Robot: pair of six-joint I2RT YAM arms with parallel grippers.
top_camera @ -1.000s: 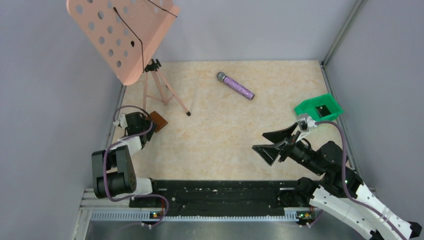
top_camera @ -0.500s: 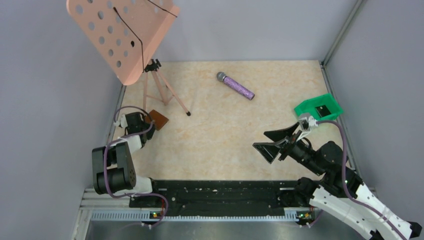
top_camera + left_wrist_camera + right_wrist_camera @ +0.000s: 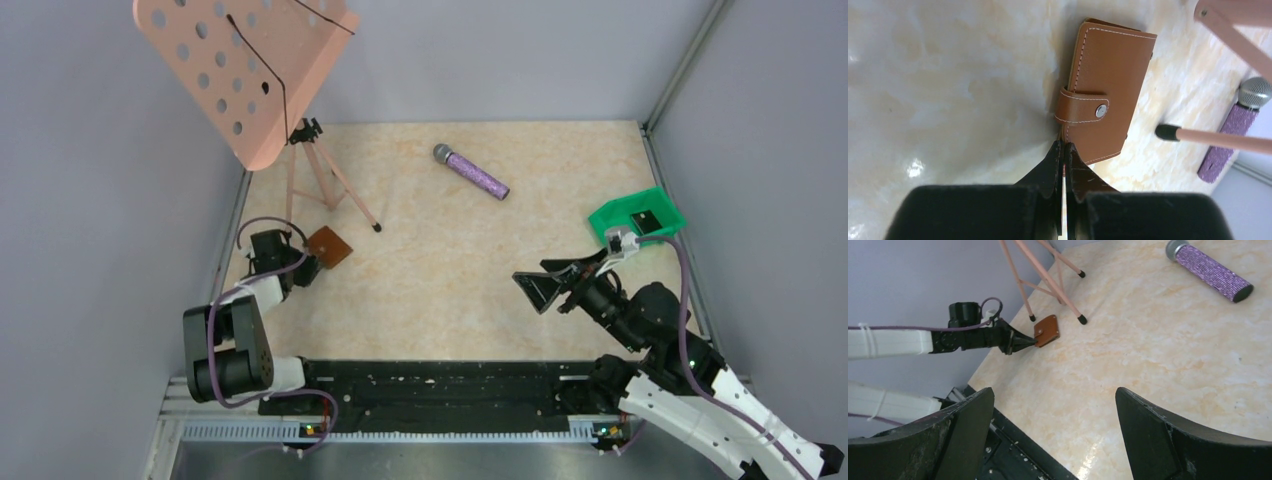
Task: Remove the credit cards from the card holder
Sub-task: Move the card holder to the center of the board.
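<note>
Shows the card holder [image 3: 330,246] near the tabletop's [image 3: 450,290] left edge, beside the stand legs [image 3: 335,185], with open room rightward. Closed brown leather, strap snapped (white stitching). Left end effector [image 3: 1063,145] pinched narrow on its near edge; right end effector [image 3: 1054,390] spread wide, well apart.

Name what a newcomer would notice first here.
A big pink music stand looms over the far left corner of the table. Below it, the left gripper pinches the edge of a closed brown card holder with its fingers. A glittery purple microphone lies far centre, a green bin at the right edge.
</note>
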